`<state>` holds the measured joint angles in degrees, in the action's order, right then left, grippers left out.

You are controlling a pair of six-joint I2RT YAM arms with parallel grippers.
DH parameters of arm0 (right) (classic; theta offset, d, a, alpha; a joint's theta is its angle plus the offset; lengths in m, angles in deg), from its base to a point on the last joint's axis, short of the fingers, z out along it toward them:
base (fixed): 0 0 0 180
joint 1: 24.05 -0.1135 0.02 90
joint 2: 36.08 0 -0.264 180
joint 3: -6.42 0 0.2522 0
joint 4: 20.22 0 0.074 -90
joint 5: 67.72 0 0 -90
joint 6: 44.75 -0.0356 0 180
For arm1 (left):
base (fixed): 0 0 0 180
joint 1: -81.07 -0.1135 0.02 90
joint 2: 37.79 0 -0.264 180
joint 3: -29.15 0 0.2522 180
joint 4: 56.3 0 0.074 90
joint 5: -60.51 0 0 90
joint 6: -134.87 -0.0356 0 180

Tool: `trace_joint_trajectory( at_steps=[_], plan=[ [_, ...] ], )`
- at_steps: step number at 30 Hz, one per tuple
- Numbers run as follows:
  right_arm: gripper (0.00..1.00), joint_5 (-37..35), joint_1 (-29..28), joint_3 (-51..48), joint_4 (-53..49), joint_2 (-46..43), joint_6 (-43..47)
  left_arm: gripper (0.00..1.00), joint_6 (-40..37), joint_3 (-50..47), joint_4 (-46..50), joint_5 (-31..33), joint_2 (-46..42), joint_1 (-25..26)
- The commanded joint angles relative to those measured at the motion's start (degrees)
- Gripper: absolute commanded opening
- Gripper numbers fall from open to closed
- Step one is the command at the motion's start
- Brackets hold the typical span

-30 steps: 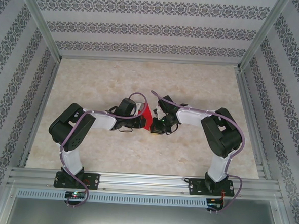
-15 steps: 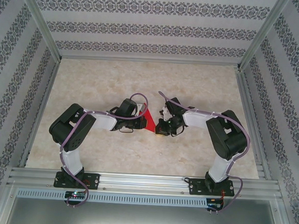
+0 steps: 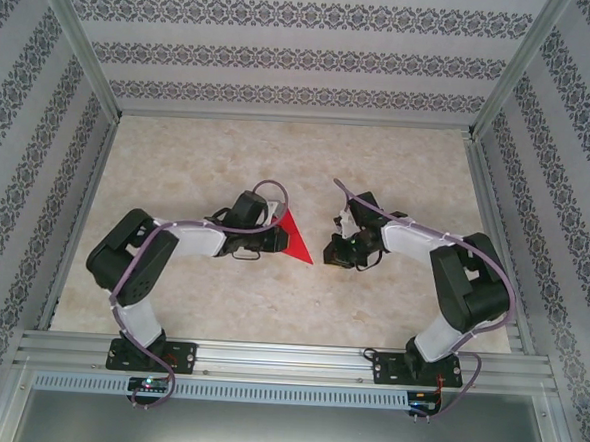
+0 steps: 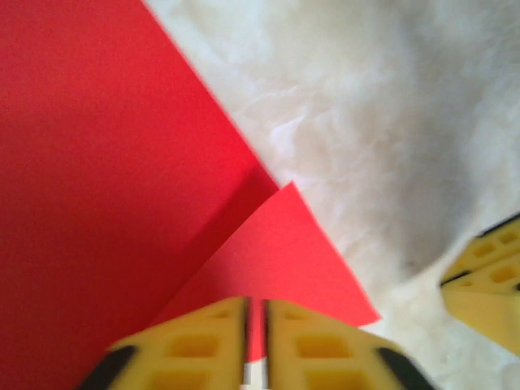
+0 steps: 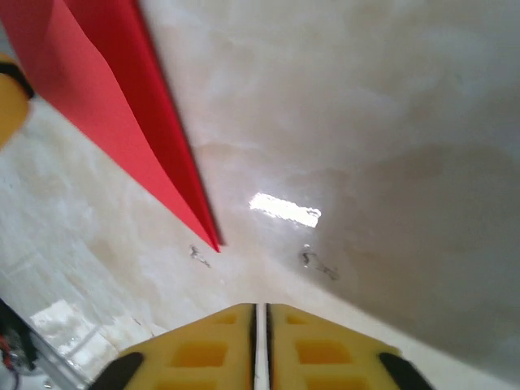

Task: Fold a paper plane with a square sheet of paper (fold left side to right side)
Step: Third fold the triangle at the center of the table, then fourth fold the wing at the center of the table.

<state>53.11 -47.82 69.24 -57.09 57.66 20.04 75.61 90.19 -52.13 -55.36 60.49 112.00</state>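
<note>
Carefully: left pincer (image 4: pixel 256 317) nearly closed over the paper (image 3: pixel 294 239), right pincer (image 5: pixel 262 317) nearly closed, empty; I flatten the crease first.

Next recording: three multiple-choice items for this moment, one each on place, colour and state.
1. Where does the thin red folded paper lie?
A) against the far wall
B) on the marbled table at the left gripper
C) under the right arm's base

2. What colour are the gripper fingers?
A) blue
B) white
C) yellow

3. What state is the paper in?
A) creased into a pointed shape
B) crumpled into a ball
C) a flat, uncreased square

Answers:
1 B, the top view shows it by the left gripper.
2 C, both wrist views show yellow fingers.
3 A, overlapping layers and a sharp tip show.
</note>
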Motion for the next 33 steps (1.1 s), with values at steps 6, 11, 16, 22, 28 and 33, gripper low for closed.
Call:
trace_joint_trajectory(
  at_steps=[6, 11, 16, 22, 28, 33],
  plan=[
    [0.38, 2.6, -1.3, 5.03, 12.45, 2.87, 6.83, 0.44, 8.87, -2.99, 7.77, 1.03, -13.18, -7.15],
    [0.48, 7.54, -1.24, 8.11, 18.97, 9.04, 7.58, 0.52, 16.52, -8.4, 5.66, 1.64, -15.51, -8.76],
    [0.45, 11.25, -3.0, 10.42, 22.29, 13.86, 6.1, 0.56, 19.17, -10.08, 4.6, 2.03, -14.82, -8.73],
    [0.27, 10.03, -3.48, 10.44, 21.41, 14.48, 6.6, 0.56, 20.56, -9.67, 3.05, 0.34, -12.31, -8.7],
    [0.09, 5.98, -3.46, 10.46, 18.2, 13.65, 8.24, 0.56, 21.97, -9.44, 0.58, -1.57, -9.79, -8.22],
    [0.06, 3.82, -3.06, 10.01, 17.58, 12.48, 8.25, 0.57, 22.37, -7.91, 0.18, -1.73, -8.01, -6.59]
  ],
)
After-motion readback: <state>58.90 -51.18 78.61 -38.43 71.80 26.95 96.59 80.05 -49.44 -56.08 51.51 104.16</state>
